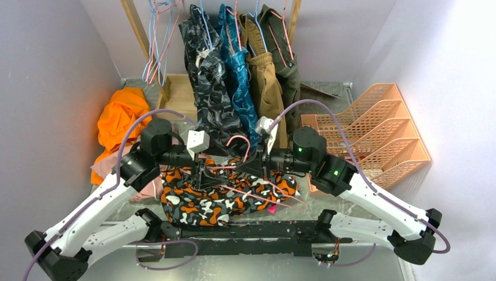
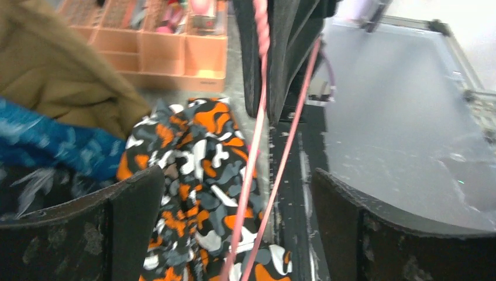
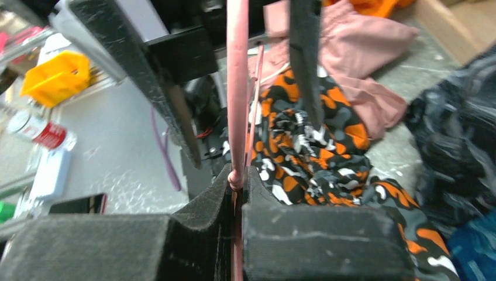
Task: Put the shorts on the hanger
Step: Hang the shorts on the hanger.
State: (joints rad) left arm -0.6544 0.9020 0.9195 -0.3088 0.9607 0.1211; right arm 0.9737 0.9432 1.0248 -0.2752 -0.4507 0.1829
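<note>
The orange, black, white and grey camo shorts (image 1: 222, 202) lie bunched on the table between the two arms, also seen in the wrist views (image 2: 199, 152) (image 3: 316, 152). The pink wire hanger (image 1: 238, 140) is held above them, hook up. My right gripper (image 3: 237, 175) is shut on the hanger (image 3: 237, 88) at its twisted neck. My left gripper (image 2: 237, 175) is open wide, and two hanger wires (image 2: 257, 152) run between its fingers without touching them. In the top view the left gripper (image 1: 205, 168) and right gripper (image 1: 257, 164) face each other over the shorts.
Several garments (image 1: 234, 76) hang on a rack at the back, with spare wire hangers (image 1: 158, 41) to their left. An orange cloth (image 1: 120, 114) and pink shorts (image 3: 351, 52) lie at the left. An orange file tray (image 1: 380, 134) stands at the right, a wooden box (image 1: 178, 93) behind.
</note>
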